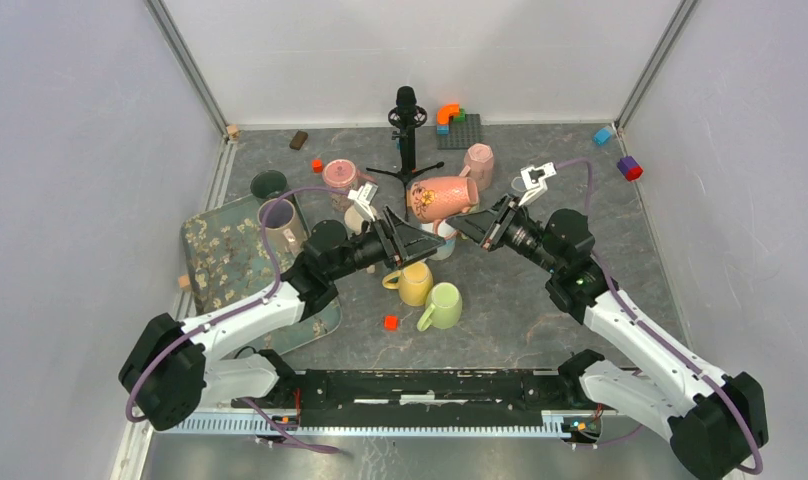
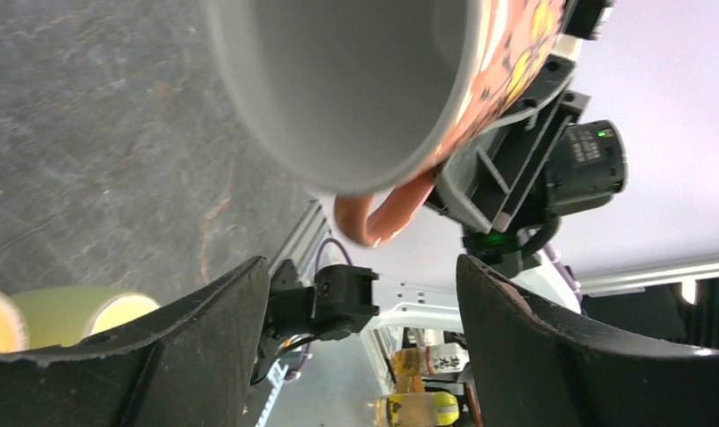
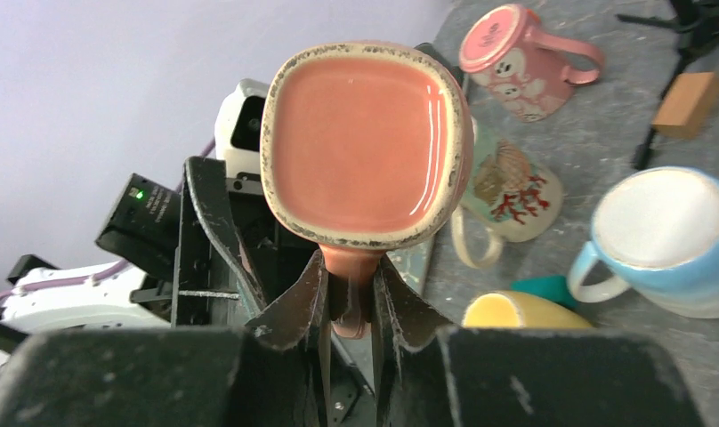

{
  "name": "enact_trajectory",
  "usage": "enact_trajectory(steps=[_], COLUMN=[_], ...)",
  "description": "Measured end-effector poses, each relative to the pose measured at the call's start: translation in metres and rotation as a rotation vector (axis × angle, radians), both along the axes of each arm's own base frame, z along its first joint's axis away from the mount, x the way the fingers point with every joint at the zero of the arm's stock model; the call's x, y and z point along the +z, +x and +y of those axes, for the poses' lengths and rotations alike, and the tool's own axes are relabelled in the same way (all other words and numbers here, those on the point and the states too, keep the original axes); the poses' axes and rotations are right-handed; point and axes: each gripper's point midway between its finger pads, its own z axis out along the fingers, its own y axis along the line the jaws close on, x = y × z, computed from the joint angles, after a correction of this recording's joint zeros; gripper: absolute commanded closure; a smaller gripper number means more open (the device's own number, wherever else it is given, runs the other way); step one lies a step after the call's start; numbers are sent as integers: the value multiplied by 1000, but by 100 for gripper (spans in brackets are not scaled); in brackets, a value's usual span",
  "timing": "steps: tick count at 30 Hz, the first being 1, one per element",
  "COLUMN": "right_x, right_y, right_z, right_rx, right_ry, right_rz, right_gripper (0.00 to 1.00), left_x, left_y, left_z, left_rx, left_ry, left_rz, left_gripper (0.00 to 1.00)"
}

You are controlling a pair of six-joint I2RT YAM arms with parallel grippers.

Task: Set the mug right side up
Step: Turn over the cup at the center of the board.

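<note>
Your right claw (image 3: 350, 302) is clenched on the handle of the salmon floral mug (image 1: 442, 197), which lies on its side in the air above mid-table (image 1: 500, 320). Your left claw (image 2: 365, 294) hangs released at its mouth. Lifting looks done; uprighting and setting down remain.

You are working in a robotics lab test cell, not a home. Plain white panel walls (image 1: 400, 50) on silver metal corner posts (image 1: 188, 62) box in a grey stone-patterned tabletop (image 1: 540, 310). A white-and-black left robot arm (image 1: 242, 318) and a matching right robot arm (image 1: 635, 325) are bolted to a black slotted base rail (image 1: 430, 385). A black tripod stand (image 1: 408, 140) stands near loose coloured plastic building blocks (image 1: 452, 116).
</note>
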Motion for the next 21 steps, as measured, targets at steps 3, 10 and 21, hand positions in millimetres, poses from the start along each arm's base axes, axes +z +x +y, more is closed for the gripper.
enact_trajectory(steps=[3, 10, 21], right_x=[3, 3, 19], right_y=[-7, -13, -14], right_z=[11, 29, 35], right_rx=[29, 60, 76], right_ry=[44, 91, 193], right_rz=[9, 40, 43], right_gripper=[100, 100, 100], left_x=[12, 29, 42], left_y=[0, 2, 1], left_z=[-3, -7, -4], left_rx=[-17, -24, -25], left_ry=[-55, -138, -197], left_rz=[-14, -31, -49], left_gripper=[23, 37, 67])
